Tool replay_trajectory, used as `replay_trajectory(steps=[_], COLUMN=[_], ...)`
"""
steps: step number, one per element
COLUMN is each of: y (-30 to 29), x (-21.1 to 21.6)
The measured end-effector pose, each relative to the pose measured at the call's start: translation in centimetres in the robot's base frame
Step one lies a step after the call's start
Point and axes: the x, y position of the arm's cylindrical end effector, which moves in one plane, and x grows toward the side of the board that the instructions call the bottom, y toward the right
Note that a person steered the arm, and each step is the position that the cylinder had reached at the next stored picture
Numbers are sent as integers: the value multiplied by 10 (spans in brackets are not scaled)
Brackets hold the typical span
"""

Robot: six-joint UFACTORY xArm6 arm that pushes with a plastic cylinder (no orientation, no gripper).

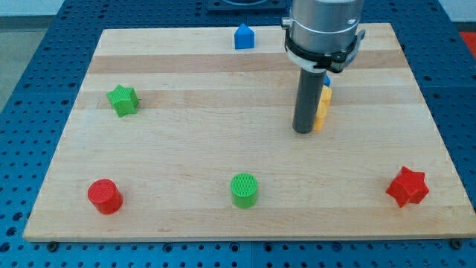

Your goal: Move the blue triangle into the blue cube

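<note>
A blue block with a pointed top, the blue triangle (244,36), stands near the view's top edge of the wooden board (186,149), left of the arm. A second blue block (326,80) is mostly hidden behind the rod; only a small corner shows, so I cannot make out its shape. A yellow block (323,106) sits just below it, touching or nearly touching the rod's right side. My tip (303,132) rests on the board right of centre, far from the blue triangle and at the yellow block's lower left.
A green star (123,100) lies at the left. A red cylinder (105,196) is at the bottom left, a green cylinder (244,190) at the bottom centre, and a red star (407,186) at the bottom right.
</note>
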Motion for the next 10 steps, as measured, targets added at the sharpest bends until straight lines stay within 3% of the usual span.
replay_trajectory(steps=[3,4,8,10], y=[-6,-61,-215,-229], x=[0,-1,-140,-227])
